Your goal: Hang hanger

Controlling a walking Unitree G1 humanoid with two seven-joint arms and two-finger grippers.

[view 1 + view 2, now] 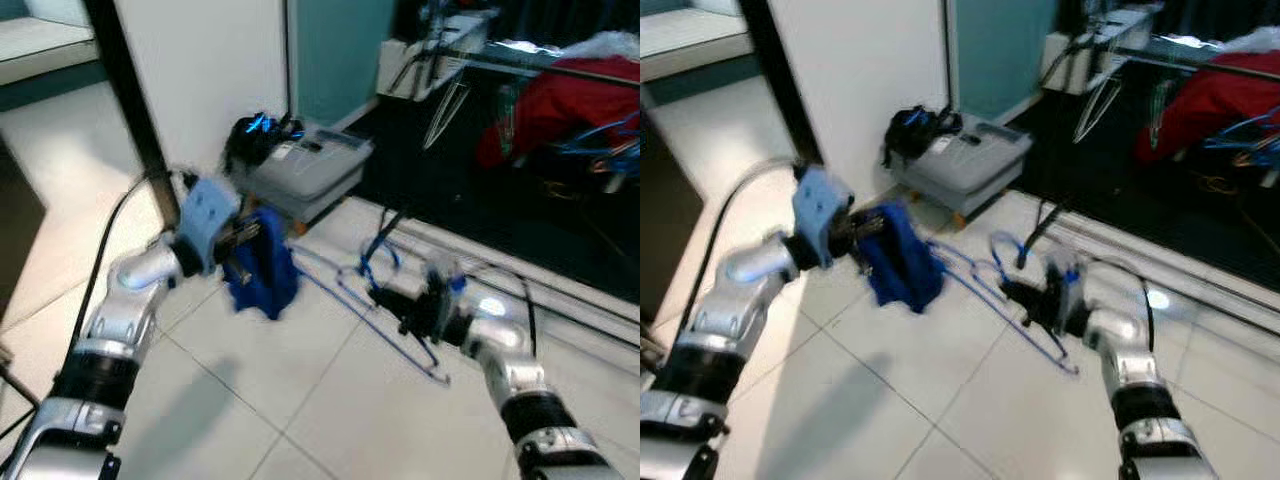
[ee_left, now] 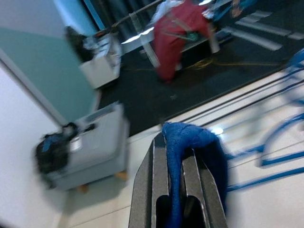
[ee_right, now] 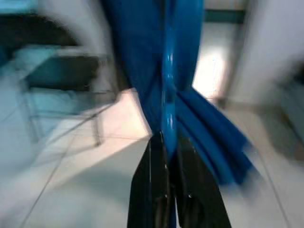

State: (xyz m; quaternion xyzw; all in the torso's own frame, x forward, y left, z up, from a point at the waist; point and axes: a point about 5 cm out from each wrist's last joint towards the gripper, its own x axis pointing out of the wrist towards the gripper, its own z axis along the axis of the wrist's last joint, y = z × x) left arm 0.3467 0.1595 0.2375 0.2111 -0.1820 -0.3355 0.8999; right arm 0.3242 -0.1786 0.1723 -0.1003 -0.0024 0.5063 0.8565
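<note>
A blue wire hanger (image 1: 385,320) is held out low over the tiled floor between my two arms. My right gripper (image 1: 392,300) is shut on its wire; in the right wrist view the blue wire (image 3: 168,90) runs up from between the black fingers (image 3: 152,190). A blue cloth (image 1: 262,265) hangs from my left gripper (image 1: 250,250), which is shut on it. The left wrist view shows the cloth (image 2: 190,142) pinched between the fingers (image 2: 145,194).
A grey ottoman (image 1: 310,165) with a black bag (image 1: 255,135) on it sits against the white wall ahead. A dark mat (image 1: 480,200) lies beyond the floor track, with a rail (image 1: 560,65) carrying a red garment (image 1: 545,105) behind it. A black pole (image 1: 130,110) stands at left.
</note>
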